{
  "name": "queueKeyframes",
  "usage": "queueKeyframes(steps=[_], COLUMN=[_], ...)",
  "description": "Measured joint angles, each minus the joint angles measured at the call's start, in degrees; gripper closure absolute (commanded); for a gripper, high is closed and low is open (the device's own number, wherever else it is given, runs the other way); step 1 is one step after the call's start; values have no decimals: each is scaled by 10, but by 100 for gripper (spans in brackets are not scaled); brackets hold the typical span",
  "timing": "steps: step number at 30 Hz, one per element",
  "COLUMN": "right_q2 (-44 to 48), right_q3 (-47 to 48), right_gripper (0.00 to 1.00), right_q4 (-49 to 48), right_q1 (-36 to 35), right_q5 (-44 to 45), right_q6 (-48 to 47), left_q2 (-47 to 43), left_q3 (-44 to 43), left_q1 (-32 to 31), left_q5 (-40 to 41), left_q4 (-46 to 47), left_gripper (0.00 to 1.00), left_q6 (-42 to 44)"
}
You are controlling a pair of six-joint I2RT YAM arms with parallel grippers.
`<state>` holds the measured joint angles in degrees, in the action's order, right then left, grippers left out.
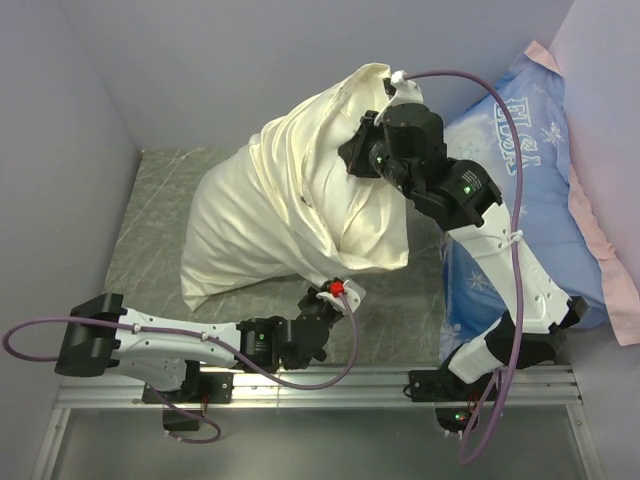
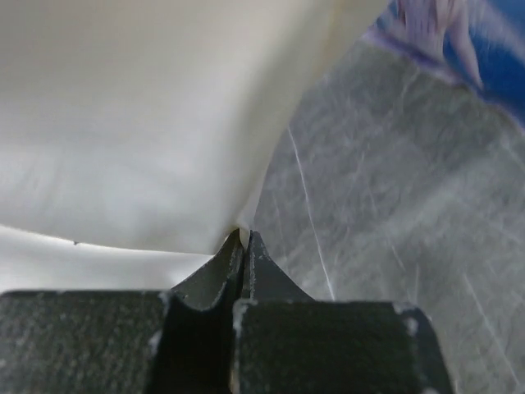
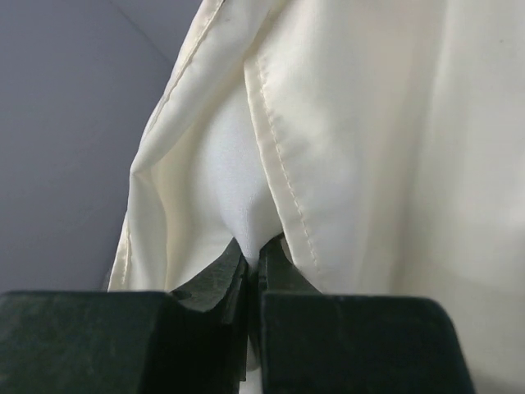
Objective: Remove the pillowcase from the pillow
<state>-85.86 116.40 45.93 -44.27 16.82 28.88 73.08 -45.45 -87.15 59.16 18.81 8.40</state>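
The cream pillowcase [image 1: 280, 210] stands bunched and lifted off the table, covering the pillow in the top view. At its raised top end my right gripper [image 1: 368, 150] is shut. In the right wrist view the right gripper [image 3: 253, 250] pinches a fold of the whiter pillow [image 3: 230, 164], which shows between the stitched hems of the pillowcase [image 3: 385, 123]. My left gripper [image 1: 328, 295] sits low at the near bottom corner of the case. In the left wrist view the left gripper [image 2: 244, 238] is shut on a thin edge of the pillowcase [image 2: 123, 123].
A blue ELSA-print pillow [image 1: 520, 200] with a pink edge leans against the right wall, close behind the right arm. The grey marbled table [image 1: 150, 220] is walled on the left, back and right. A metal rail [image 1: 320, 385] runs along the near edge.
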Motion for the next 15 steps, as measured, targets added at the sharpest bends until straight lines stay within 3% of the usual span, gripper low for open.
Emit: queueKeyframes(steps=[10, 15], right_q2=[-29, -28], right_q3=[80, 78], right_gripper=[100, 100], right_q4=[99, 114], right_q1=[-1, -2], right_q5=[-7, -15], right_q6=[-8, -9], left_q2=[33, -4], left_q3=[7, 25], left_q1=[-1, -3], left_q5=[37, 36], left_q4=[-133, -184], left_gripper=[99, 98], left_q6=[-210, -289])
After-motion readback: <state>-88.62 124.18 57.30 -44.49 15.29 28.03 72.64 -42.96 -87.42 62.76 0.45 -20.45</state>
